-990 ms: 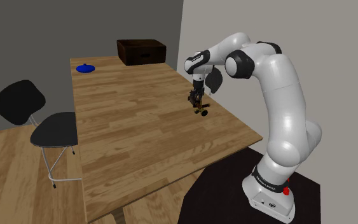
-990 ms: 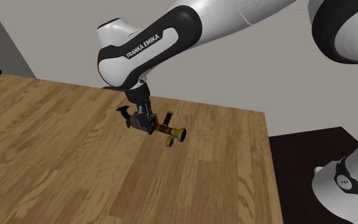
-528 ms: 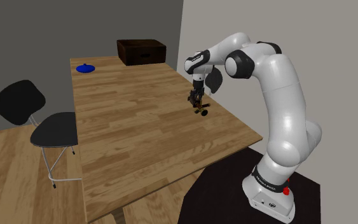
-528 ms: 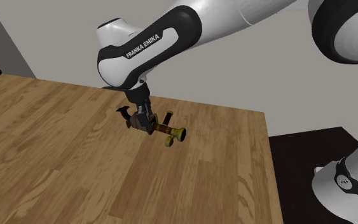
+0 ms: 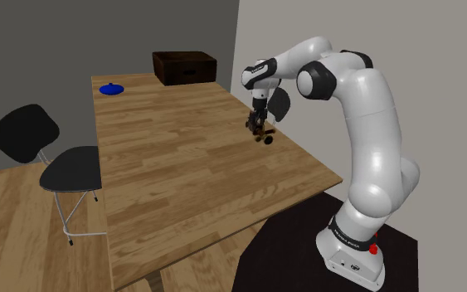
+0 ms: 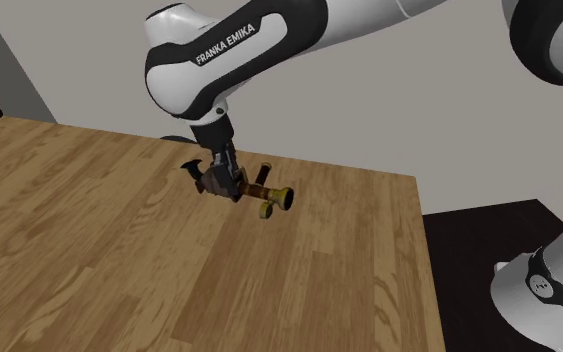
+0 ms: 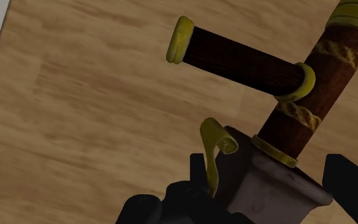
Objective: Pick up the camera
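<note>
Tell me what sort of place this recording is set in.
Likely a dining area in a house: a long wooden table with a black chair beside it, a wood plank floor, and a dark brown box at the table's far end.

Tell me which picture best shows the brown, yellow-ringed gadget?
The wrist view: the brown, yellow-ringed camera is close, tubes and rope wrapping plain. The second exterior view shows it whole but smaller in the black gripper; the shoulder view, a dark speck.

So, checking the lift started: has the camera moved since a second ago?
Yes: the camera, held by the gripper, rose slightly away from the table, in the second exterior view.
</note>
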